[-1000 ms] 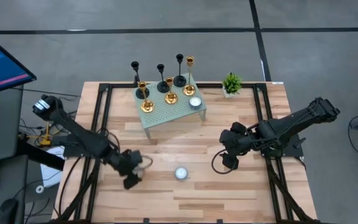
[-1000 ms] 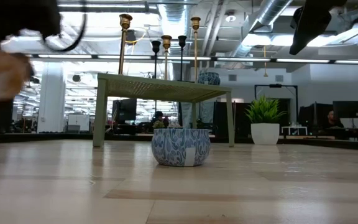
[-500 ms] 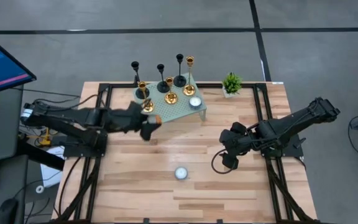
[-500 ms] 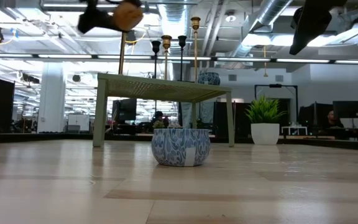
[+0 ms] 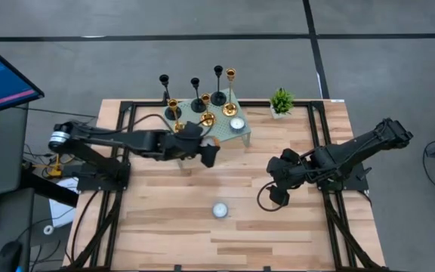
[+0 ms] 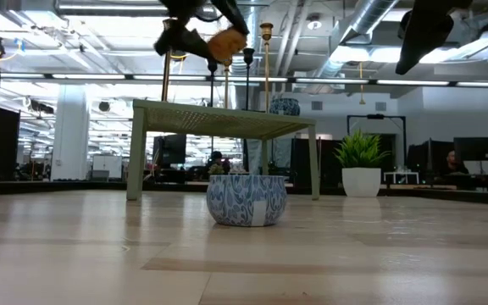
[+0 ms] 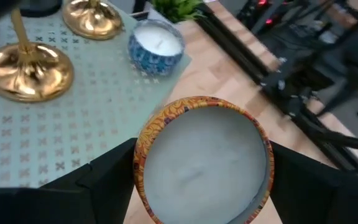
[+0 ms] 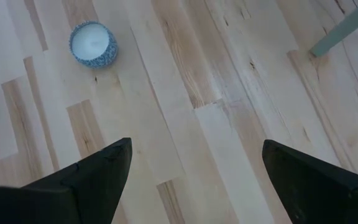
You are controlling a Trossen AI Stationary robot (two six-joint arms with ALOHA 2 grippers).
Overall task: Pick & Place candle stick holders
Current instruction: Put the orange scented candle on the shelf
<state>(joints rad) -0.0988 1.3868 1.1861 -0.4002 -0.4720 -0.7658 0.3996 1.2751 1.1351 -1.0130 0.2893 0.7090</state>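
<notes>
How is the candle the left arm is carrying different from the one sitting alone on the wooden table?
The candle in the left gripper has an orange-gold patterned tin; the lone candle on the wooden table has a blue-and-white patterned pot. The carried one is held in the air at the edge of the small green table; the lone one rests on the wood, untouched. Both are round, with white wax.

Candle holders (image 5: 202, 102) all upright on small green table (image 5: 229, 136): black slim ones at back, gold ones in front.
</notes>
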